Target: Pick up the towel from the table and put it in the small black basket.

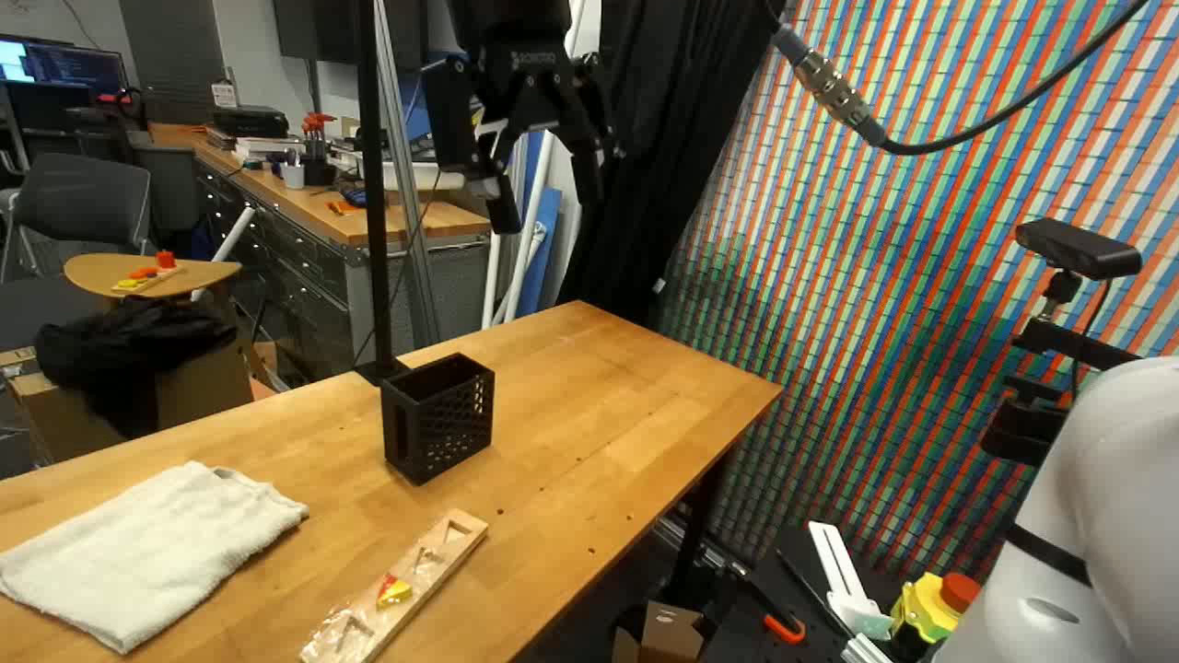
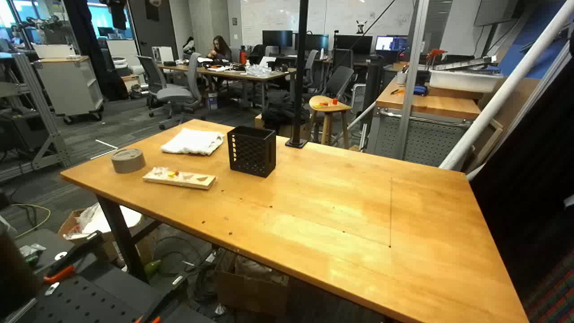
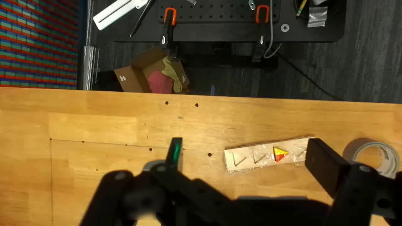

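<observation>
A white towel lies folded flat on the wooden table, at the left in both exterior views (image 1: 152, 552) (image 2: 193, 141). The small black basket, with perforated sides, stands upright on the table beside the towel in both exterior views (image 1: 442, 424) (image 2: 252, 152). Its inside is mostly hidden. My gripper (image 1: 545, 191) is open and empty, high above the table. In the wrist view the gripper's (image 3: 246, 153) two fingers are spread wide with nothing held between them. The towel and basket do not show in the wrist view.
A wooden puzzle board (image 1: 424, 575) with a red and yellow piece lies in front of the basket; it also shows in the wrist view (image 3: 245, 160). A tape roll (image 2: 128, 160) sits near the table's end. A black pole (image 2: 299, 89) rises at the table edge behind the basket.
</observation>
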`<act>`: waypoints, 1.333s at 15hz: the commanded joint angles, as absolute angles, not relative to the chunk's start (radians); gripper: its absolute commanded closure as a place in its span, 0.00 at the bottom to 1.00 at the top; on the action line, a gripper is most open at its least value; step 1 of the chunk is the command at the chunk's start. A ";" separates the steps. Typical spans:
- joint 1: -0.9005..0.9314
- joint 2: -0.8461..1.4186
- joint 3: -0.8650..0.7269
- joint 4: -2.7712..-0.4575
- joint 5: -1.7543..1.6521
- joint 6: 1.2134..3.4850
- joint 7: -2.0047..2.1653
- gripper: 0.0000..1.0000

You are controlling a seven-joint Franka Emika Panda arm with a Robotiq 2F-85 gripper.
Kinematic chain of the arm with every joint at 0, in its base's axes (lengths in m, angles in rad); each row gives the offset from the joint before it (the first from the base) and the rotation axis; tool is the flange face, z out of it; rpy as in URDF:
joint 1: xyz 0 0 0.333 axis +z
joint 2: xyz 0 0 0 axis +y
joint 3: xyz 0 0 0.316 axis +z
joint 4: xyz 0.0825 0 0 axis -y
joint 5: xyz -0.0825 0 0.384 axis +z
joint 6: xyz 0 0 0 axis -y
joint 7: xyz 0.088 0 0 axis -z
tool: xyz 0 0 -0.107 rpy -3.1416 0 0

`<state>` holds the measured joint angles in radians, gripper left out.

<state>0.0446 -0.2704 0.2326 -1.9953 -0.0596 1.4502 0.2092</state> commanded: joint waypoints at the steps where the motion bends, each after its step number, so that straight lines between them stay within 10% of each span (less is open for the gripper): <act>1: 0.071 -0.268 0.210 -1.990 -0.065 1.449 0.215 0.00; 20: 0.127 0.091 0.210 -1.843 -0.235 1.847 0.118 0.00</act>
